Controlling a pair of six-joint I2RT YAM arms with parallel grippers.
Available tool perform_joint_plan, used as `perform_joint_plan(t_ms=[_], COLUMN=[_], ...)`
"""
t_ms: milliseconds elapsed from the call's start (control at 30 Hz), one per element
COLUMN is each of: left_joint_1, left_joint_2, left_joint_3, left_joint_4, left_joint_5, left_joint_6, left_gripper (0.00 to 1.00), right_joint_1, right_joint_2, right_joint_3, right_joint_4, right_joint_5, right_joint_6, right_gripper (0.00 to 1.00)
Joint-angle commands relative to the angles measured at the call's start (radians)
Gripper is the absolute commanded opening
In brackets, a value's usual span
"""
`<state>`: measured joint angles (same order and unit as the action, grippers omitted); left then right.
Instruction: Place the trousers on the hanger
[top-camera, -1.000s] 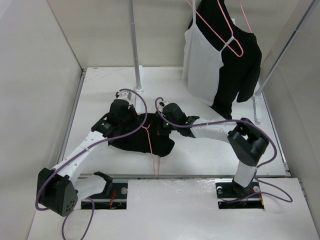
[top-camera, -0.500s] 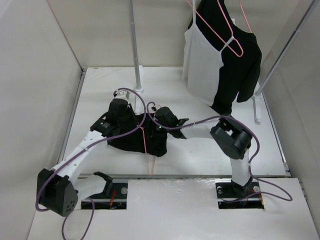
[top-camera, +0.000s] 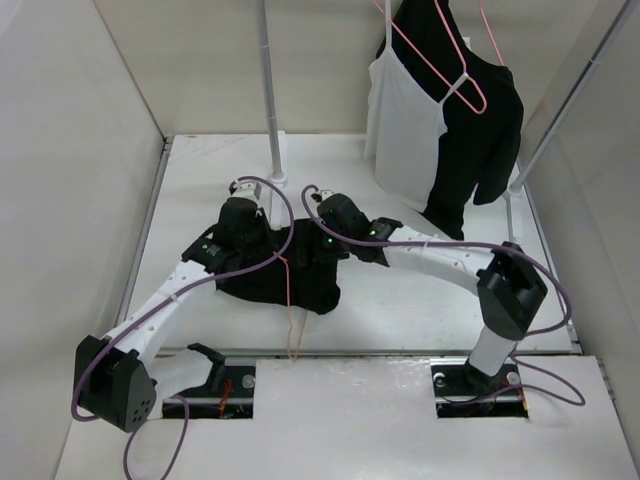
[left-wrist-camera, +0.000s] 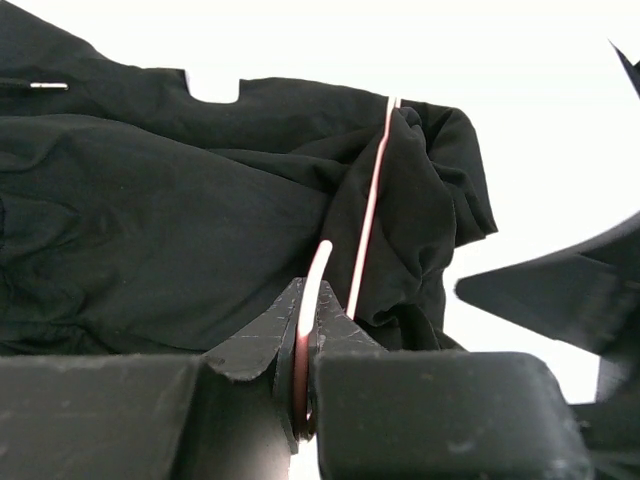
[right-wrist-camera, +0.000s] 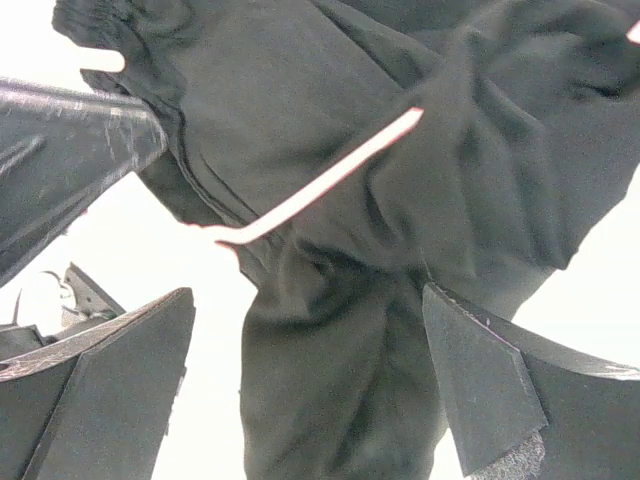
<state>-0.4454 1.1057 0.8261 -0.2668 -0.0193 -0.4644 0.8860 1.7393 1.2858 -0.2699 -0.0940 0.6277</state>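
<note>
Bright, even light; blown-out wrist backgrounds

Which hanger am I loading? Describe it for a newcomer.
On the white table lie bunched black trousers. The hanger is the pink wire crossing them, pinched by the left gripper; the other hanger hangs behind, bearing a white camisole.

Black trousers (top-camera: 300, 285) heaped on white table (top-camera: 400, 305)

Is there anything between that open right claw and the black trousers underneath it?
Nothing visible blocks it. The right gripper stands with jaws open just above the trousers. Only the thin pink hanger wire, pinched by the left gripper, crosses the fabric beneath it.
</note>
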Motion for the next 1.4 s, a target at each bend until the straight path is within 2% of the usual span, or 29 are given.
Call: perform_joint_plan(t_ms=[0, 67, 133, 167, 267, 333, 367, 433, 500, 600, 733, 933, 1067, 1167, 1233, 1267, 1300, 1367], left_joint_1=[-0.006, -0.006, -0.006, -0.006, -0.006, -0.006, -0.006, -0.006, -0.006, -0.006, -0.006, -0.006, -0.006, -0.006, -0.006, -0.006, -0.006, -0.006], left_joint_2=[0.005, 0.005, 0.005, 0.005, 0.005, 0.014, 0.014, 0.014, 0.014, 0.023, 0.023, 0.074, 0.095, 0.105, 0.105, 0.105, 0.105, 0.105], left_joint_3=[-0.012, -0.012, -0.012, -0.012, -0.001, 0.01, 0.021, 0.03, 0.03, 0.03, 0.03, 0.051, 0.085, 0.125, 0.125, 0.125, 0.125, 0.111], left_joint_4=[-0.031, -0.031, -0.031, -0.031, -0.031, -0.031, -0.031, -0.031, -0.031, -0.031, -0.031, 0.012, 0.012, -0.029, -0.052, -0.063, -0.063, -0.063], left_joint_5=[-0.002, -0.002, -0.002, -0.002, -0.002, -0.002, -0.002, 0.007, 0.007, 0.007, 0.007, 0.059, 0.082, 0.091, 0.079, 0.059, 0.059, 0.047], left_joint_6=[0.013, 0.013, 0.013, 0.013, 0.013, 0.013, 0.013, 0.004, 0.004, 0.004, 0.013, 0.004, -0.01, 0.003, 0.012, 0.012, 0.012, 0.003], left_gripper=[0.0, 0.0, 0.0, 0.0, 0.0, 0.0, 0.0, 0.0, 0.0, 0.0, 0.0, 0.0, 0.0, 0.0, 0.0, 0.0, 0.0, 0.0], right_joint_1=[0.011, 0.011, -0.024, -0.044, -0.123, -0.124, -0.124, -0.124, -0.124, -0.124, -0.101, -0.024, 0.036, 0.031, -0.001, -0.015, -0.015, -0.015], right_joint_2=[-0.09, -0.177, -0.222, -0.234, -0.193, -0.095, -0.058, 0.032, 0.093, 0.159, 0.25, 0.27, 0.364, 0.387, 0.349, 0.286, 0.286, 0.182], right_joint_3=[0.047, 0.018, -0.061, -0.092, -0.174, -0.158, -0.119, -0.105, -0.094, -0.03, 0.012, -0.088, -0.008, -0.063, -0.1, -0.111, -0.111, -0.085], right_joint_4=[-0.161, -0.161, -0.103, -0.08, 0.056, 0.122, 0.151, 0.202, 0.332, 0.366, 0.435, 0.633, 0.6, 0.61, 0.641, 0.65, 0.628, 0.545], right_joint_5=[0.109, 0.138, 0.152, 0.152, 0.08, 0.047, 0.013, -0.015, -0.01, 0.0, -0.067, 0.046, 0.062, 0.118, 0.102, 0.085, 0.085, 0.102], right_joint_6=[-0.034, -0.02, 0.006, 0.021, 0.066, 0.05, 0.05, 0.049, 0.067, 0.093, 0.156, 0.446, 0.49, 0.569, 0.514, 0.38, 0.379, 0.191], right_gripper=[1.0, 0.97, 0.88, 0.62, 0.16, 0.03, 0.0, 0.0, 0.0, 0.0, 0.0, 0.0, 0.0, 0.0, 0.0, 0.0, 0.0, 0.0])
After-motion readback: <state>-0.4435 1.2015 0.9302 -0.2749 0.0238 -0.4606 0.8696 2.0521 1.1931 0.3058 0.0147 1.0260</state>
